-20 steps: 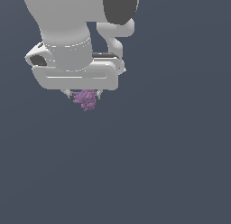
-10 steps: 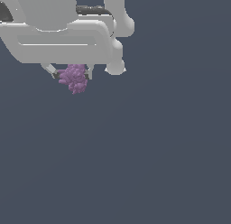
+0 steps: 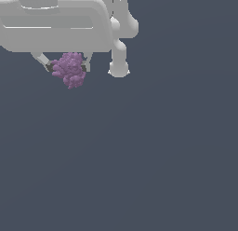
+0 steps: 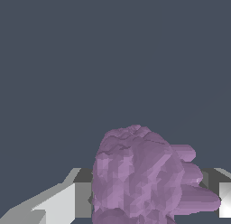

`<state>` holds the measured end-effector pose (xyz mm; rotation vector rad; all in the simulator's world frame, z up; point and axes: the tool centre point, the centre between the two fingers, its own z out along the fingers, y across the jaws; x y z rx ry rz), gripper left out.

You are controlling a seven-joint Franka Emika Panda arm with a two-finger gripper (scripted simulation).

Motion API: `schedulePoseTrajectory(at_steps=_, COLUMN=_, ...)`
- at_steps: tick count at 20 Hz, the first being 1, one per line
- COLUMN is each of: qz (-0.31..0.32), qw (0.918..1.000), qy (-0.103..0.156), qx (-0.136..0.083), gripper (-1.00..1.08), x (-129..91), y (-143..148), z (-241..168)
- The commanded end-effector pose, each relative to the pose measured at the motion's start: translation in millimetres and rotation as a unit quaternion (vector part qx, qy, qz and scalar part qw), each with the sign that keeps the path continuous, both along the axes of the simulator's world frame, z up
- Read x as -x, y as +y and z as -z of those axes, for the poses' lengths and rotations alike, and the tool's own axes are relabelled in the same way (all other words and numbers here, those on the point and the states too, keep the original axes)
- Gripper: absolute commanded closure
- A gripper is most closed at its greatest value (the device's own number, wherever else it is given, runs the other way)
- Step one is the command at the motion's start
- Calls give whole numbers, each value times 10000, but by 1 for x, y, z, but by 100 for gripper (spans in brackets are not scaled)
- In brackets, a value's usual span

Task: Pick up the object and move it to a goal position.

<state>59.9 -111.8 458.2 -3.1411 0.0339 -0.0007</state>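
The object is a small purple bumpy cluster (image 3: 69, 69) like a bunch of grapes. It sits between the two fingers of my gripper (image 3: 67, 67) near the top of the exterior view's left, under the grey hand. The gripper is shut on it. In the wrist view the purple cluster (image 4: 140, 178) fills the space between the fingers (image 4: 67, 203), with plain dark grey ground behind it. No goal marker shows in either view.
A plain dark grey surface (image 3: 153, 155) fills both views. The grey arm and hand (image 3: 56, 25) cover the top of the exterior view's left.
The gripper with the purple cluster has moved toward the exterior view's left and looms larger in the picture. The cluster stays held between the fingers.
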Motion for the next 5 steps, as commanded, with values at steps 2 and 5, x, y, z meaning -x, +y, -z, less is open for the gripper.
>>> schedulePoseTrajectory(at_steps=2, qz=-1, qw=10000, qy=2, qx=0, gripper=108, x=-1, y=-1, z=-3)
schedulePoseTrajectory(at_steps=5, qz=-1, qw=10000, qy=2, qx=0, gripper=108, x=-1, y=-1, z=-4)
